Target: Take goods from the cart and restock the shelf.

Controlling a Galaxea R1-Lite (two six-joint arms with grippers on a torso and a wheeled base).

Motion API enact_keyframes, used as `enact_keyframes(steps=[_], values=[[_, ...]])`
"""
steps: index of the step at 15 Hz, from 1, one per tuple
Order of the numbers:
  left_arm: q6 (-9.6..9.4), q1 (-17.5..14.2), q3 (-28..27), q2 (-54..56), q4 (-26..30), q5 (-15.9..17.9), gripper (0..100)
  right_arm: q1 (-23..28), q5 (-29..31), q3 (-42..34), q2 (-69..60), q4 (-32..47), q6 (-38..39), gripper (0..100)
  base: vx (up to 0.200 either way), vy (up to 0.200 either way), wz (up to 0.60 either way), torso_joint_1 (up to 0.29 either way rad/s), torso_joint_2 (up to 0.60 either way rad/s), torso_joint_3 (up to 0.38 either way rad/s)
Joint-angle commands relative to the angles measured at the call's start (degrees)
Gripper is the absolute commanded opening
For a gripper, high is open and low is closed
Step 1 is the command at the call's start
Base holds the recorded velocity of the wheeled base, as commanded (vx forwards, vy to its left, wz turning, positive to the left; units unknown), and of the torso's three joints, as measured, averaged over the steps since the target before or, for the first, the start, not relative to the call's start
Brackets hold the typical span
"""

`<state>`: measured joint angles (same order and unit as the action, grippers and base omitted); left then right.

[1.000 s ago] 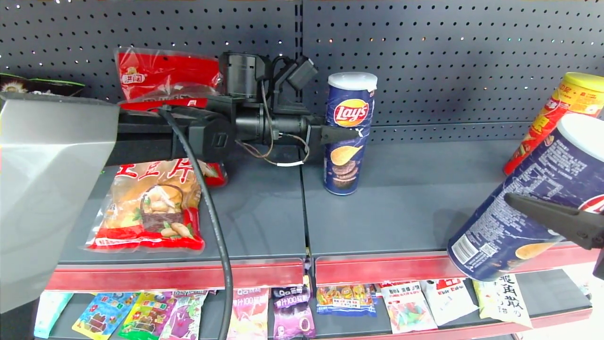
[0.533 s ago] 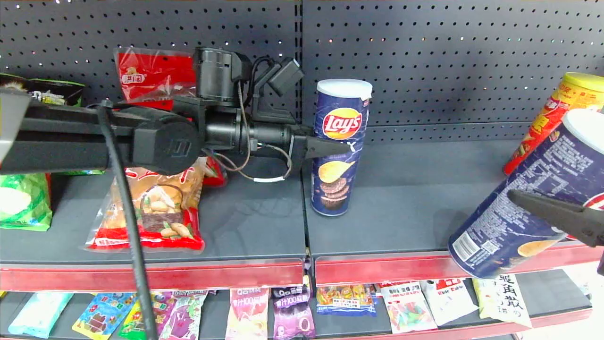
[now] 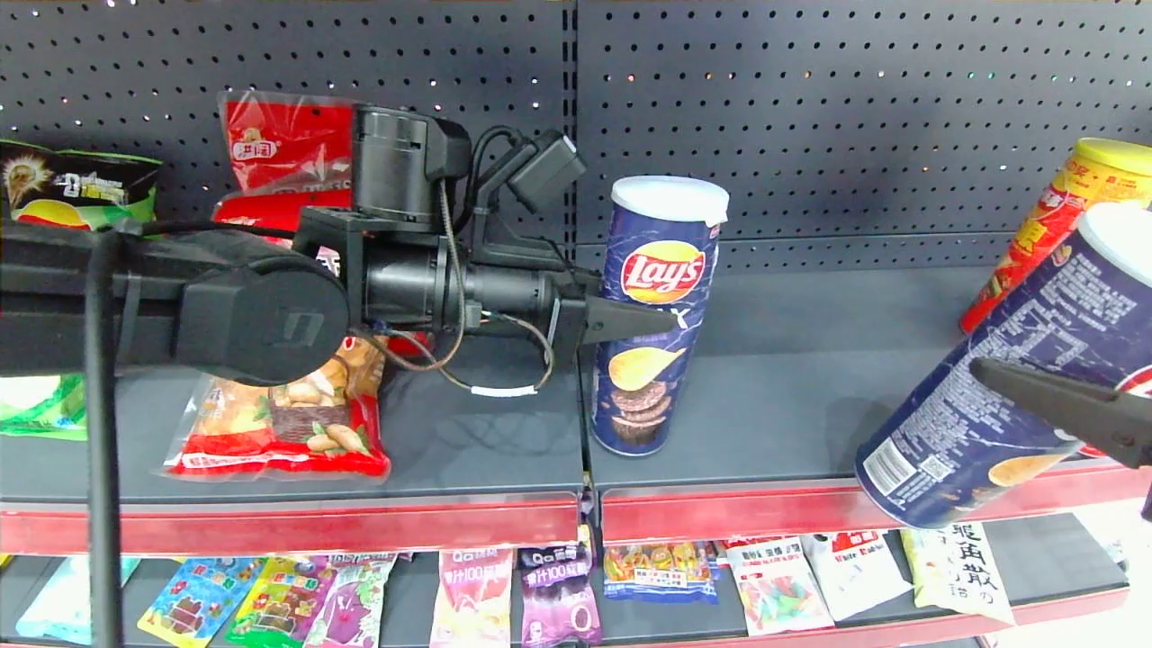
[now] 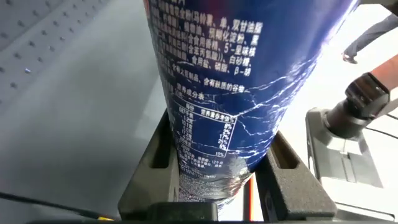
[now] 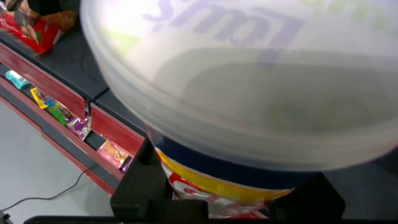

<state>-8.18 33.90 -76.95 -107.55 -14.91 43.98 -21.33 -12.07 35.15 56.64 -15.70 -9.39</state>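
Chips can, upright, is gripped by the left pincer at the middle of the shelf. The second can, tilted, is gripped by the right pincer at the front edge. Neither is released yet, so both placings remain.

Centre frame, head view: the blue can bore a red-and-yellow brand logo. Its back, in the left wrist view, carried a printed table of percentages. At right, the second blue can showed fine print and a barcode.
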Motion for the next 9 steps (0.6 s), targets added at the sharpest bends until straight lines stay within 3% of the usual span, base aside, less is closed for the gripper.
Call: enact_keyframes(steps=[1, 4, 9], values=[[0.01, 0.3, 0.9, 0.2, -0.3, 0.0, 0, 0.0, -0.1, 0.0, 0.0, 0.0, 0.0, 0, 0.000, 0.000, 0.00, 0.000, 0.00, 0.000], [0.27, 0.9, 3.2, 0.1, -3.6, -0.1, 0, 0.0, -0.1, 0.0, 0.1, 0.0, 0.0, 0, 0.000, 0.000, 0.00, 0.000, 0.00, 0.000], [0.27, 1.1, 3.8, 0.3, -3.7, -0.4, 0, 0.0, -0.1, -0.1, 0.1, 0.0, 0.0, 0, 0.000, 0.000, 0.00, 0.000, 0.00, 0.000]])
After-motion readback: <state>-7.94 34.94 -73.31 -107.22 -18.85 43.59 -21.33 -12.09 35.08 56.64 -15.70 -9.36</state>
